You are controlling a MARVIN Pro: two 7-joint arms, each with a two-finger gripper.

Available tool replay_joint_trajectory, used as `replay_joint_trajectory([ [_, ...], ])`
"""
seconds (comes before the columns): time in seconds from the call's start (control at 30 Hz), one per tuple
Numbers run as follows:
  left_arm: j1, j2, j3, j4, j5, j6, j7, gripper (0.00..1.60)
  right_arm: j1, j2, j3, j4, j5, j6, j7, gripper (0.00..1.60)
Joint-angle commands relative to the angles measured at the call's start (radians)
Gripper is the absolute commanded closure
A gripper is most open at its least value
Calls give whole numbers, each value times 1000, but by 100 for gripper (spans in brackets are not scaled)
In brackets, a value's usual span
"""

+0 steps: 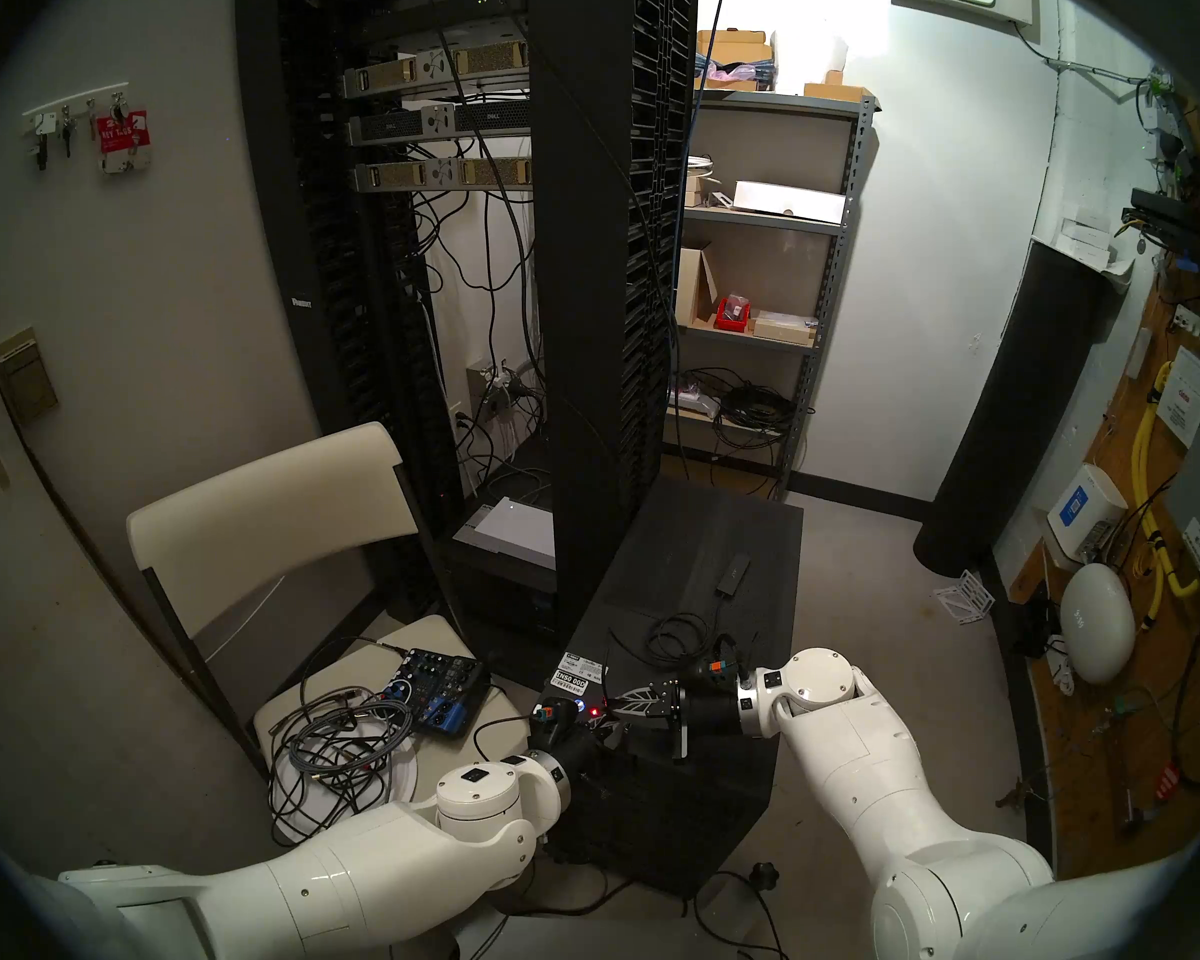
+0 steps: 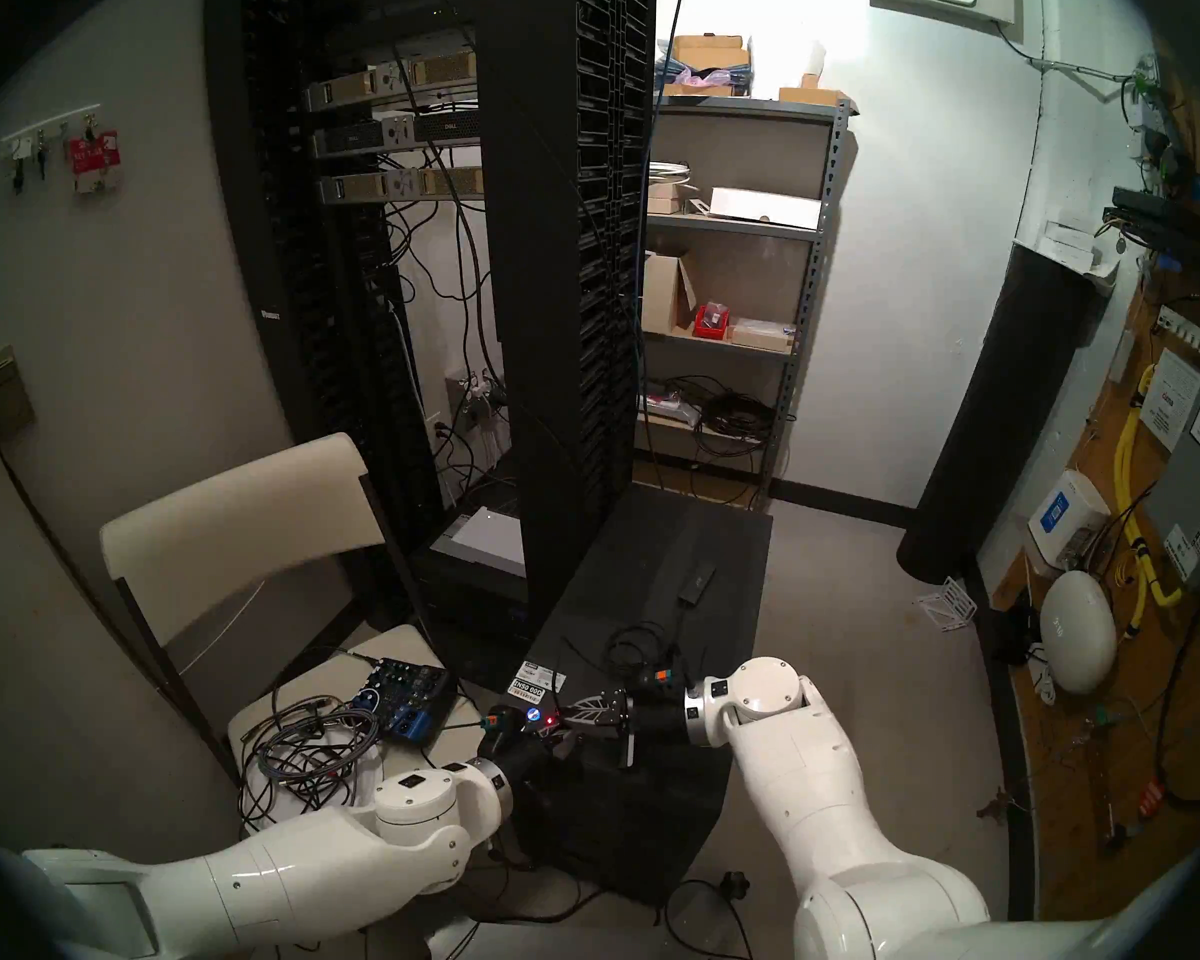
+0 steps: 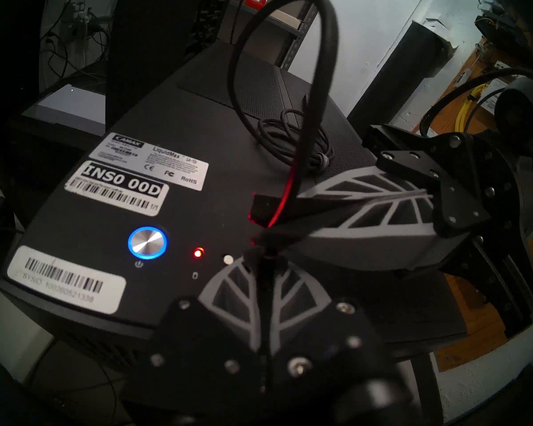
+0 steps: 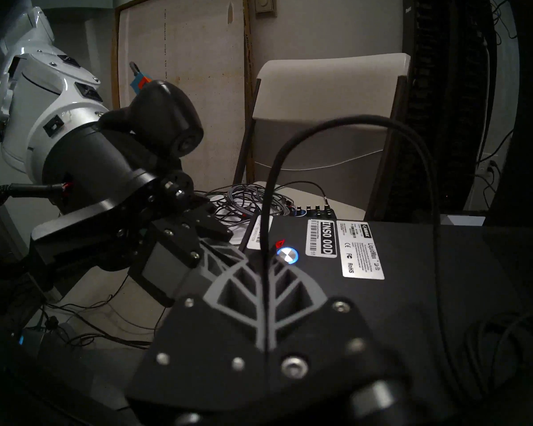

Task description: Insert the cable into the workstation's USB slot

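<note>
The black workstation (image 1: 694, 543) stands on the floor in front of me, with white barcode stickers (image 3: 117, 185), a blue-lit power button (image 3: 147, 242) and a red light (image 3: 198, 252) at its top front edge. The thin black cable's coil (image 1: 677, 636) and flat adapter box (image 1: 732, 572) lie on its top. The cable (image 3: 317, 78) arcs up from the coil and comes down to both grippers by the red light. My right gripper (image 3: 270, 228) is shut on it from the right. My left gripper (image 3: 260, 254) is shut just below, at the cable's end. The plug and the USB slot are hidden.
The tall black server rack (image 1: 597, 245) stands right behind the workstation. A folding chair (image 1: 265, 515) on my left holds an audio mixer (image 1: 438, 695) and a tangle of cables (image 1: 334, 744). A metal shelf (image 1: 756, 280) and a black cylinder (image 1: 999, 411) stand behind on the right.
</note>
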Motion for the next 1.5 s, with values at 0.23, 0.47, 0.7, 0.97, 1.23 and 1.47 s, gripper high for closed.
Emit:
replay_joint_trajectory([
  [0.23,10,-2,19,20,0,5,-1,160,-46,19,-3,-64,-12,35,18,160],
  [0.47,10,-2,20,16,-5,6,2,160,-47,23,-18,-52,-27,41,26,160],
  [0.7,6,2,25,15,-17,18,-4,160,-52,28,-31,-41,-40,57,23,160],
  [0.97,9,4,25,11,-22,14,-1,154,-47,34,-41,-18,-52,50,12,160],
  [1.23,8,22,31,-14,-29,23,-2,40,-39,36,-49,3,-57,53,3,160],
  [1.47,9,33,34,-22,-36,21,-9,114,-34,41,-50,11,-57,48,-3,160],
])
